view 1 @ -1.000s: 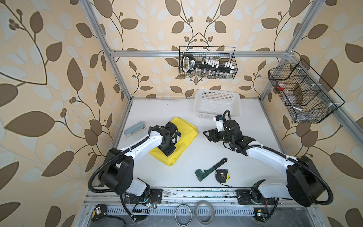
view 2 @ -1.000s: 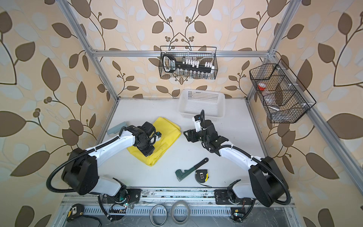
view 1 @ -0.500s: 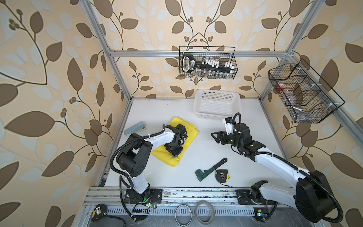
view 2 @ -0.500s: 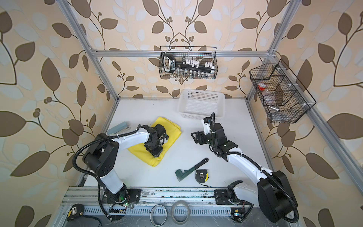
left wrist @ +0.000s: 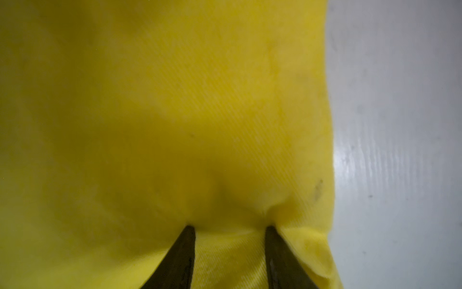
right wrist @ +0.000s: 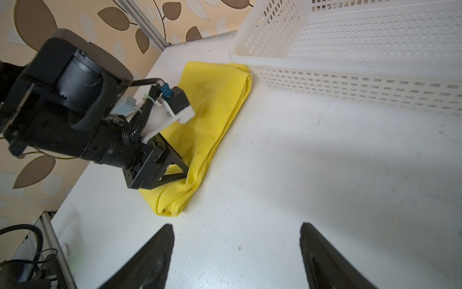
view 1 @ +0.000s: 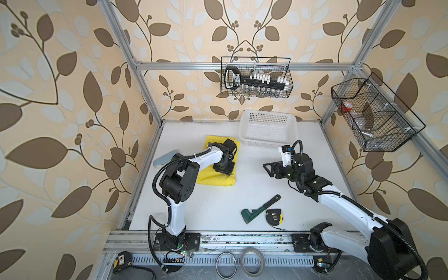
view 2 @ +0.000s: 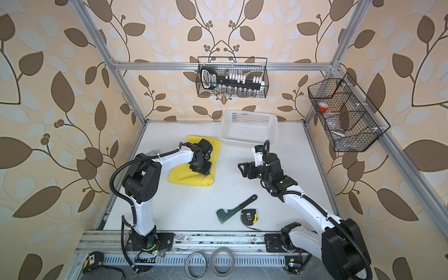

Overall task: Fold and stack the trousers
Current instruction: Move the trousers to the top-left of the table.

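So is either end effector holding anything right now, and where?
Right end effector: open, empty. Left end effector presses on the trousers near an edge; a pinch cannot be told.

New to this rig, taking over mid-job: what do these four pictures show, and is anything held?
Two robot arms with two-finger grippers work at a white table. The top views come from two overhead cameras; the others from cameras on each wrist. On the table lie the folded yellow trousers, a white basket, a green wrench and a tape measure. The left gripper presses its parted tips into the trousers; whether it pinches them is unclear. The right gripper is open, holding nothing.
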You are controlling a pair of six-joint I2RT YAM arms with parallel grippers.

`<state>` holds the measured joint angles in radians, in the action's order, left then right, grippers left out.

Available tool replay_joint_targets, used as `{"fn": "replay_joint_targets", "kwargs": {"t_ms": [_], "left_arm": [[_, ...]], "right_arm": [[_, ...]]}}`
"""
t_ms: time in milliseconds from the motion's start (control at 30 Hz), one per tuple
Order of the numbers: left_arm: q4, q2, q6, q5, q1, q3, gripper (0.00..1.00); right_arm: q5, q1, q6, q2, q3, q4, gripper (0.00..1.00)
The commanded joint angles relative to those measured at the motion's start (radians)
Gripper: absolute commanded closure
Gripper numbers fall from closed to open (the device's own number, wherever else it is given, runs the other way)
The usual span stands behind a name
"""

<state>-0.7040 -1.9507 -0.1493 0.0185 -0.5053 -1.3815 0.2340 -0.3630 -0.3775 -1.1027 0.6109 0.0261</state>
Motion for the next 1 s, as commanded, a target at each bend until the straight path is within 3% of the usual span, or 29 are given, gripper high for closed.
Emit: {"fn": "replay_joint_targets", "kwargs": {"t_ms": [0, 200, 600, 867, 967], "left_arm": [[-0.02, -0.022, 0.001, -0.054, 0.015, -0.062, 0.52], [-0.009, -0.132, 0.08, -0.07, 0.067, -0.15, 0.52], [-0.055, -0.392, 0.22, -0.119, 0.182, -0.512, 0.52], [-0.106, -0.511, 0.334, -0.134, 0.211, -0.749, 0.51], [-0.137, -0.535, 0.376, -0.188, 0.215, -0.819, 0.5]], "right_arm": [[0.031, 0.019, 0.006, 0.042, -0.021, -0.026, 0.18], [0.042, 0.037, 0.009, 0.093, -0.025, -0.068, 0.18], [0.045, 0.038, -0.001, 0.141, -0.043, -0.106, 0.17], [0.04, 0.042, 0.015, 0.135, -0.044, -0.115, 0.15], [0.038, 0.043, 0.023, 0.132, -0.04, -0.117, 0.15]]}}
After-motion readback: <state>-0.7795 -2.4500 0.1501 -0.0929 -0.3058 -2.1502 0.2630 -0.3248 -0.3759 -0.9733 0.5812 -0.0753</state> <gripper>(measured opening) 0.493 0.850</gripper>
